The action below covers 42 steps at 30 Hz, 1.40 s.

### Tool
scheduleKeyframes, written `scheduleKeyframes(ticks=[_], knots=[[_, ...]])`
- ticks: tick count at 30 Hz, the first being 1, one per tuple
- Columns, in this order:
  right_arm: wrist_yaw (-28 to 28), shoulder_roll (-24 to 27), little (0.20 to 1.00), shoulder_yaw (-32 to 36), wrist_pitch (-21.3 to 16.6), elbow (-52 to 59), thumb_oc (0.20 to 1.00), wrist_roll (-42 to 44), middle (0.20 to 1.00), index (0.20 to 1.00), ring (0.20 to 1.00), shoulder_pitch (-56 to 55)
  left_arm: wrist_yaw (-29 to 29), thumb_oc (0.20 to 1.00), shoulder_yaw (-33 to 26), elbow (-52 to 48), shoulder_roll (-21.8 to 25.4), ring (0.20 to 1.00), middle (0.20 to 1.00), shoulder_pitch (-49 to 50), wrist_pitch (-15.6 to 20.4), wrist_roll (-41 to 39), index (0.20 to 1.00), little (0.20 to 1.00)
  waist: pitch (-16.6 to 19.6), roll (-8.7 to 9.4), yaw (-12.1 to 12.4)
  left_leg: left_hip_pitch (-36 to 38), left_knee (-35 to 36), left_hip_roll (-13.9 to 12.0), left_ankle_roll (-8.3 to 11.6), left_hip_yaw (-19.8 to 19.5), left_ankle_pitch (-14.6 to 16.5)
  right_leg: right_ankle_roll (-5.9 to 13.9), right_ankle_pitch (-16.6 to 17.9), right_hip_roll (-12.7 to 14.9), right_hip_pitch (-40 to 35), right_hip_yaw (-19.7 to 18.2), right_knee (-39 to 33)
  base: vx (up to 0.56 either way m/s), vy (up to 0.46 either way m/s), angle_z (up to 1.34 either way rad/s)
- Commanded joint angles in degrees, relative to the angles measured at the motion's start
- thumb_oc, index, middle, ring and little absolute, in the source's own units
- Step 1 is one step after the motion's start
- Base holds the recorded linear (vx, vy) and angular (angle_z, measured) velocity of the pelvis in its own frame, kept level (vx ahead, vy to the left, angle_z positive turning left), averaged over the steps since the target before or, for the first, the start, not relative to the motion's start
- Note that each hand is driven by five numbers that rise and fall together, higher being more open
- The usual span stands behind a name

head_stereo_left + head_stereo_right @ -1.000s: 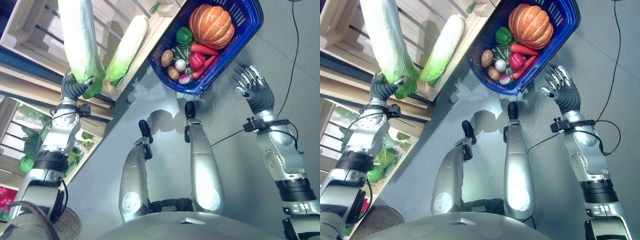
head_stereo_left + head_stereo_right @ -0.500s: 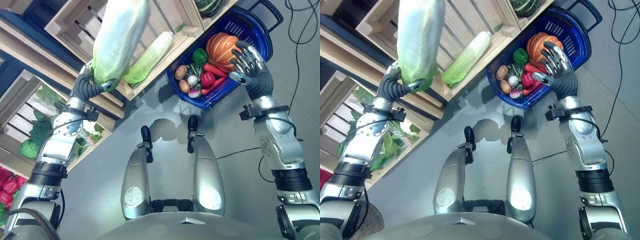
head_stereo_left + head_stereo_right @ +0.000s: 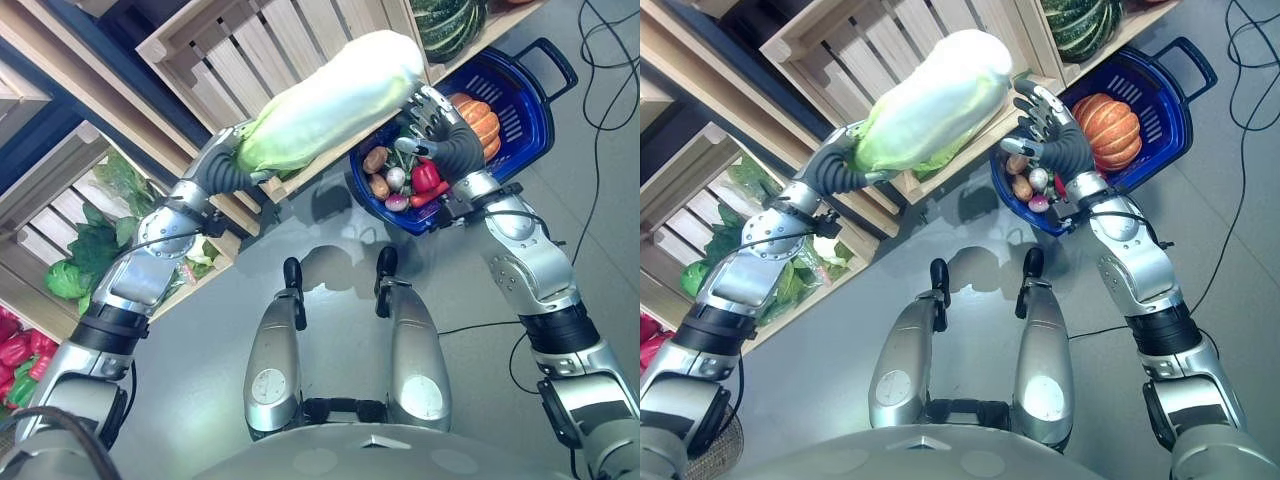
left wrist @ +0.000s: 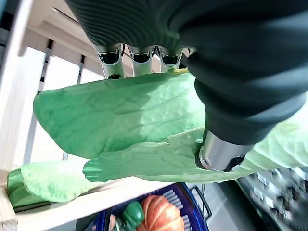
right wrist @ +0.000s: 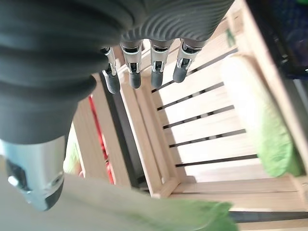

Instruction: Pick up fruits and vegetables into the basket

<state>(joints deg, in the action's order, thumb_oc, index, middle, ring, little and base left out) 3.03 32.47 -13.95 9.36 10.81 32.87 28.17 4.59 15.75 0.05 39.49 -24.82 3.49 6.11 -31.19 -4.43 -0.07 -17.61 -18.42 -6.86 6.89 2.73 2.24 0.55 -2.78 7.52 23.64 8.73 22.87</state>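
I had the left hand (image 3: 832, 170) gripping the cabbage (image 3: 930, 100), long axis toward the open right hand (image 3: 1052, 135) and basket (image 3: 1170, 105) beyond

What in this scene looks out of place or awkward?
The long cabbage, gripped at its leafy end by the left hand, juts out sideways in the air, almost as long as the already well-filled blue basket. The right hand is open beside its tip.

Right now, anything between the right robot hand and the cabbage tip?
Nothing: in the right eye view the right robot hand sits open beside the cabbage tip, bare gap.
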Motion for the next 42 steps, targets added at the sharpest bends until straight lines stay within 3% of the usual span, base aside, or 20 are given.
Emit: scheduleKeyframes(ticks=[1, 6, 16, 22, 31, 32, 33, 37, 38, 39, 42], knots=[[2.9, -2.8, 1.000, -1.6, 0.3, 2.8, 1.000, 2.2, 1.000, 1.000, 1.000, 2.9, 2.8, 0.200, 3.4, -5.8, 3.6, 0.200, 0.200, -1.2, -2.2, 4.0, 0.200, 0.200, 5.5, 3.35, -0.2, -1.5, 0.0, 4.1, -4.89, 3.0, 1.3, 4.52, -1.6, 1.4, -4.9, -0.9, -4.0, 0.00, 0.000, 0.00], [6.1, -3.5, 1.000, -4.6, 1.7, 1.5, 1.000, 3.1, 1.000, 1.000, 1.000, 5.4, 5.6, 0.200, 7.1, -5.9, 3.1, 0.200, 0.200, -3.4, -6.8, 3.2, 0.200, 0.200, 5.7, 3.25, -0.1, -0.7, 0.4, 4.1, -4.82, 3.0, 1.4, 4.65, -1.4, 1.6, -5.9, -0.9, -4.9, 0.01, 0.008, 0.03], [13.5, -7.2, 1.000, -8.1, -1.1, -3.0, 1.000, 6.0, 1.000, 1.000, 1.000, 8.2, 7.0, 0.200, 12.0, -5.0, 1.0, 0.200, 0.200, -5.9, -13.7, 6.0, 0.200, 0.200, 6.4, 2.97, 0.7, 1.0, 1.1, 4.1, -4.73, 2.6, 1.8, 4.86, -1.2, 2.3, -8.2, -0.6, -6.5, 0.01, 0.003, 0.01], [14.4, -9.6, 1.000, -10.2, 1.0, -6.9, 1.000, 10.7, 1.000, 1.000, 1.000, 9.4, 2.3, 0.200, 13.9, -3.7, 0.6, 0.200, 0.200, -7.2, -12.9, 11.9, 0.200, 0.200, 6.5, 2.86, 1.2, 1.4, 1.4, 4.0, -4.67, 2.4, 1.8, 4.78, -1.3, 2.6, -8.8, -0.3, -7.0, 0.00, 0.007, 0.04], [7.0, -16.4, 1.000, -11.5, -2.0, -15.8, 1.000, 35.9, 1.000, 1.000, 1.000, 8.9, 0.8, 0.200, 17.2, -1.5, -1.6, 0.200, 0.200, -8.2, -10.3, 19.9, 0.200, 0.200, 7.0, 3.14, 3.1, 2.3, 2.0, 4.1, -4.67, 1.6, 1.8, 4.93, -1.0, 3.2, -10.5, 0.9, -8.0, 0.01, -0.019, 0.03], [5.8, -16.9, 0.658, -11.6, -2.3, -16.2, 0.658, 38.0, 0.658, 0.658, 0.658, 9.0, 0.8, 0.200, 17.6, -1.1, -1.7, 0.200, 0.200, -8.4, -10.1, 20.2, 0.200, 0.200, 7.1, 3.21, 3.2, 2.3, 2.0, 4.0, -4.68, 1.5, 1.9, 5.00, -1.0, 3.3, -10.6, 1.0, -8.1, 0.03, -0.042, 0.04], [4.3, -17.4, 0.200, -11.7, -2.9, -16.4, 0.200, 38.9, 0.200, 0.200, 0.200, 8.9, 0.7, 0.200, 17.9, -0.8, -1.9, 0.200, 0.200, -8.6, -10.0, 20.8, 0.200, 0.200, 7.2, 3.27, 3.4, 2.4, 2.1, 4.0, -4.67, 1.5, 1.9, 5.05, -0.9, 3.3, -10.8, 1.1, -8.3, 0.02, -0.034, 0.06], [1.4, -18.5, 0.200, -12.4, -6.2, -16.3, 0.200, 37.1, 0.200, 0.200, 0.200, 8.6, 0.7, 0.200, 18.8, 0.3, -2.6, 0.200, 0.200, -8.9, -10.6, 20.9, 0.200, 0.200, 7.4, 3.41, 3.7, 2.6, 2.3, 4.1, -4.73, 1.1, 1.8, 5.27, -0.7, 3.4, -11.1, 1.1, -8.6, 0.01, -0.025, 0.07], [1.6, -18.5, 0.200, -12.3, -6.9, -15.8, 0.200, 36.0, 0.200, 0.200, 0.200, 8.4, 1.4, 0.514, 18.8, 0.3, -2.8, 0.514, 0.514, -8.9, -11.1, 19.7, 0.514, 0.514, 7.4, 3.42, 3.7, 2.6, 2.5, 4.1, -4.78, 1.1, 1.7, 5.34, -0.6, 3.3, -11.1, 1.2, -8.7, -0.01, -0.022, 0.17], [1.4, -18.4, 0.200, -12.0, -7.7, -15.0, 0.200, 34.6, 0.200, 0.200, 0.200, 8.2, 3.2, 1.000, 18.8, 0.4, -2.9, 1.000, 1.000, -8.9, -12.0, 17.5, 1.000, 1.000, 7.3, 3.45, 3.6, 2.7, 2.8, 4.1, -4.80, 1.0, 1.7, 5.46, -0.6, 3.3, -11.0, 1.3, -8.7, -0.02, -0.016, 0.14], [1.3, -17.5, 0.200, -10.3, -9.8, -13.5, 0.200, 30.5, 0.200, 0.200, 0.200, 8.4, 7.4, 1.000, 18.2, 0.3, -3.9, 1.000, 1.000, -7.6, -15.2, 9.0, 1.000, 1.000, 7.0, 3.24, 3.4, 2.2, 3.0, 4.2, -4.85, 0.9, 1.5, 5.56, -0.5, 3.2, -10.3, 1.3, -8.4, -0.05, -0.019, 0.02]])
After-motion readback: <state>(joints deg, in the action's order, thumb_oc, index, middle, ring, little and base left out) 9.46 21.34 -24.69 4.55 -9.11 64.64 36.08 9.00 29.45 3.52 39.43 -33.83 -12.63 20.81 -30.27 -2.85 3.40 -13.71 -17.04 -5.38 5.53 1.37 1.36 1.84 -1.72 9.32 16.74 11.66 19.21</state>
